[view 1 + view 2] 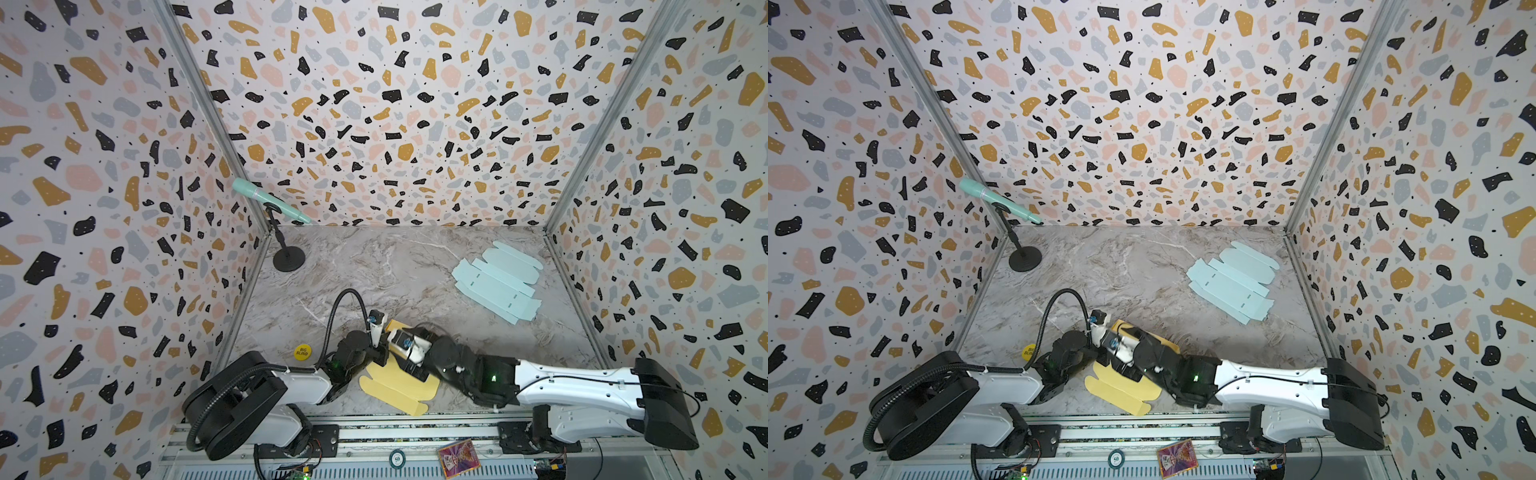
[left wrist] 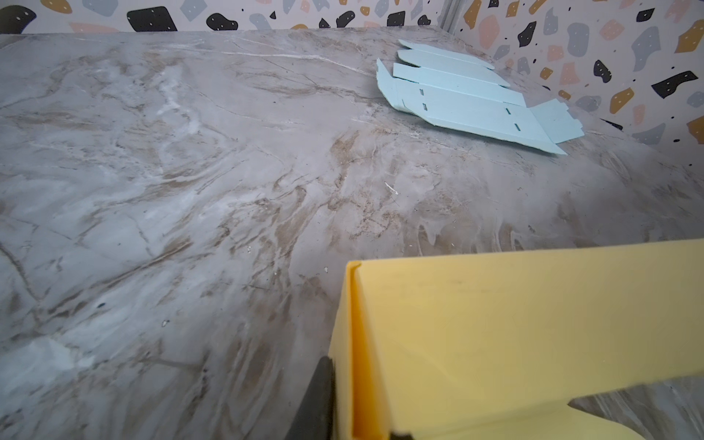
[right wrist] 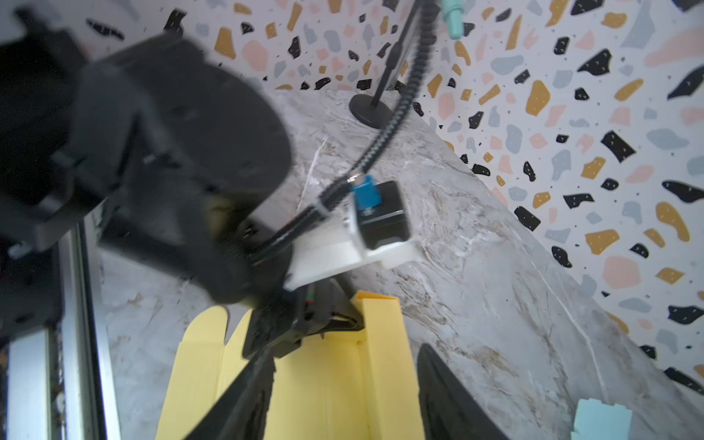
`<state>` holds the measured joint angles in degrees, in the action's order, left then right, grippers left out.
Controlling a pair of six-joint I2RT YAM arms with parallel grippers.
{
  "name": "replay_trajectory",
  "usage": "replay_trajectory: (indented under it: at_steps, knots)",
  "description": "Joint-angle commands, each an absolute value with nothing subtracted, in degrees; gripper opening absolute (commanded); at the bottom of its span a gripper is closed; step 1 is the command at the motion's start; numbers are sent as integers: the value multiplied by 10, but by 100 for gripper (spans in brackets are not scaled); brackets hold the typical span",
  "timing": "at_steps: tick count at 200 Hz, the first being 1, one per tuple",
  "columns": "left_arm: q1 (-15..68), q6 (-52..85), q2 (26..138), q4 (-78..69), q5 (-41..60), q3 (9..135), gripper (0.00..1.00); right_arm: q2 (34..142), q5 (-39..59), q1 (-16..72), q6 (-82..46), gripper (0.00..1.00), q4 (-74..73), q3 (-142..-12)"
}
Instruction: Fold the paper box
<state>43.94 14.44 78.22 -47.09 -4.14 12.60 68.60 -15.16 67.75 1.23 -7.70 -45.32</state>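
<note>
The yellow paper box lies part-folded near the table's front middle, with some walls raised and its flaps flat toward the front edge. My left gripper is shut on the end of a raised wall of the box, a dark finger pressed against its outer face. In the right wrist view the box runs between the fingers of my right gripper. That gripper is open, one finger outside the raised side wall, the other over the box floor. In both top views the two wrists crowd together over the box.
A flat pale blue box cutout lies at the back right of the marble table. A mint microphone on a black stand is at the back left. A yellow disc sits beside the left arm. Patterned walls enclose three sides.
</note>
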Motion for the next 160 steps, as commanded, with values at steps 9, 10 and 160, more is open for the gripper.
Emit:
replay_trajectory:
  at_steps: [9, 10, 160]
  knots:
    - [444, 136, 770, -485, -55, 137, 18, 674, 62, 534, -120, 62, -30, -484]
    - [444, 137, 770, -485, -55, 138, 18, 675, 68, 531, -122, 62, -29, -484]
    - [461, 133, 841, -515, -66, 162, 18, 893, 295, 414, -181, 50, -73, -485]
